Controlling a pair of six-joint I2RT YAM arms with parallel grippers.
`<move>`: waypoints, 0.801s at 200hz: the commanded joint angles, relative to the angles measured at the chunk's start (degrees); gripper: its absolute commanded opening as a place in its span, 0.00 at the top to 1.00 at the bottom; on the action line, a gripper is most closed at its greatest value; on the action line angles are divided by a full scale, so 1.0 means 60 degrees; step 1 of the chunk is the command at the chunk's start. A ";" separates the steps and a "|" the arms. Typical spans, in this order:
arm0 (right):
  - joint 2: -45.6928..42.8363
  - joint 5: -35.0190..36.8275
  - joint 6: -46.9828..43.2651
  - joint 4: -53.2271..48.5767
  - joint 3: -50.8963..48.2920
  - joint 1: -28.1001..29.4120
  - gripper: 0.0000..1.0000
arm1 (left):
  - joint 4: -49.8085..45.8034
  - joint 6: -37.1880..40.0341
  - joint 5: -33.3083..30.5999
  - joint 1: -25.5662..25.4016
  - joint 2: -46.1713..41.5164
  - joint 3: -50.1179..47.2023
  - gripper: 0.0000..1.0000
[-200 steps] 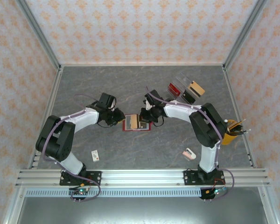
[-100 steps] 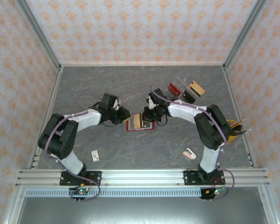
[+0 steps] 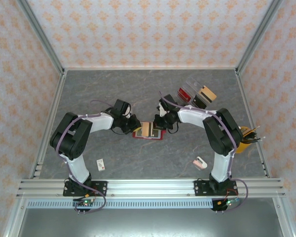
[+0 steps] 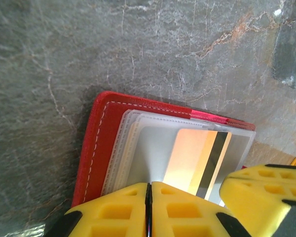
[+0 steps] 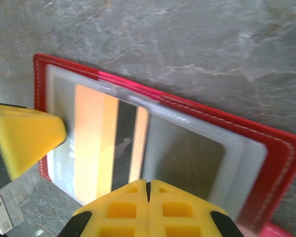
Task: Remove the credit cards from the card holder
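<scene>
The left gripper [image 4: 149,192] has its jaws slightly open with only a small gap between them. It sits at the bottom of its wrist view, right at the rim of the clear sleeves [image 4: 138,143]. I cannot tell whether it pinches a sleeve edge. The right gripper [image 5: 148,190] is closed tight, its tips over the near edge of the holder [image 4: 91,158], apparently pinning it. The holder lies open on the tabletop [image 3: 138,89] at the centre of the top view, between the 2 grippers. 1 tan card [image 5: 93,143] with a dark stripe sits under a sleeve. To do this well, I judge the right tips should press flat. The left should catch the card's edge alone, then pull along the pocket opening so the holder does not lift.
</scene>
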 commanded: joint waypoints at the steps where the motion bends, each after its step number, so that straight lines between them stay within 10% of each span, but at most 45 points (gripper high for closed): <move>1: -0.0635 -0.0024 -0.0322 -0.0060 -0.0290 -0.0173 1.00 | -0.0628 0.0039 -0.0418 0.0070 0.0104 -0.0064 0.89; 41: -0.0639 -0.0308 0.0088 -0.0076 -0.0283 -0.0203 0.99 | -0.0579 -0.0022 -0.0358 0.0085 0.0089 -0.0010 0.89; 80: -0.0205 -0.1031 0.1064 0.0735 -0.0350 -0.0200 0.74 | -0.0779 -0.0059 -0.0570 0.0085 0.0199 -0.0121 0.90; 160: 0.0713 -0.1304 0.1581 0.0741 -0.0065 0.0019 0.71 | -0.0632 -0.0576 -0.0888 0.0129 0.0096 -0.0825 0.92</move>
